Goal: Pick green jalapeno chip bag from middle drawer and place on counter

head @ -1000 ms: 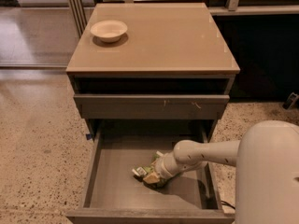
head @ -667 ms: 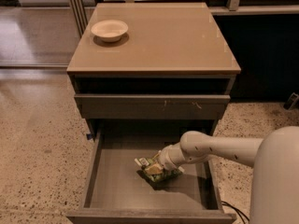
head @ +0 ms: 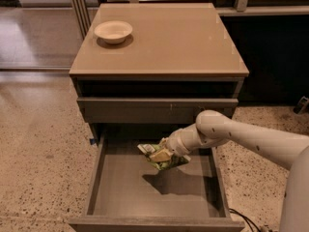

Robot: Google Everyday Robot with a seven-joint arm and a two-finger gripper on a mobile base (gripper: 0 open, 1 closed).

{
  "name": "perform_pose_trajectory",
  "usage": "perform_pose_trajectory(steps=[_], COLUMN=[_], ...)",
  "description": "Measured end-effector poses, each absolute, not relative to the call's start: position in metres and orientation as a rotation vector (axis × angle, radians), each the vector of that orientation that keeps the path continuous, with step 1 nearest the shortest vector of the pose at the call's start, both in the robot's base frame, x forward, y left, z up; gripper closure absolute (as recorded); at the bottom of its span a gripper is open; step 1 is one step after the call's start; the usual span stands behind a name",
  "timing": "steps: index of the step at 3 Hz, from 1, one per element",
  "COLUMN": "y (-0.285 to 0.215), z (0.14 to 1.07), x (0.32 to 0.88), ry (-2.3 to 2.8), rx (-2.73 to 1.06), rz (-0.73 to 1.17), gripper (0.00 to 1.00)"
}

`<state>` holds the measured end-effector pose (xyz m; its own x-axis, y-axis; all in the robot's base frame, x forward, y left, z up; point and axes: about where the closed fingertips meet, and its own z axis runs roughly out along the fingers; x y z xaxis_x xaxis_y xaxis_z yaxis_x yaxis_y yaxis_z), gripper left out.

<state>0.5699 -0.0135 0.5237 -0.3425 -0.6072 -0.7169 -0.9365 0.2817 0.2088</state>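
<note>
One gripper [head: 162, 154] round bag [head: 169, 163] — over drawer [head: 140, 199]

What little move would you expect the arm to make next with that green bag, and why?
Probably lift it straight up, toward counter height. The gripper holds the green jalapeno chip bag clear of the middle drawer floor, shadow below, and in front of the closed drawer front above, with a clear way straight up.
</note>
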Motion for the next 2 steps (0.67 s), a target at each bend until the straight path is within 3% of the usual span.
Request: perform_pose_trajectory(steps=[2], y=[-0.022], z=[0.624], x=[0.6], ry=[1.948], rx=[-1.41], rz=[0.874], gripper=[1.0])
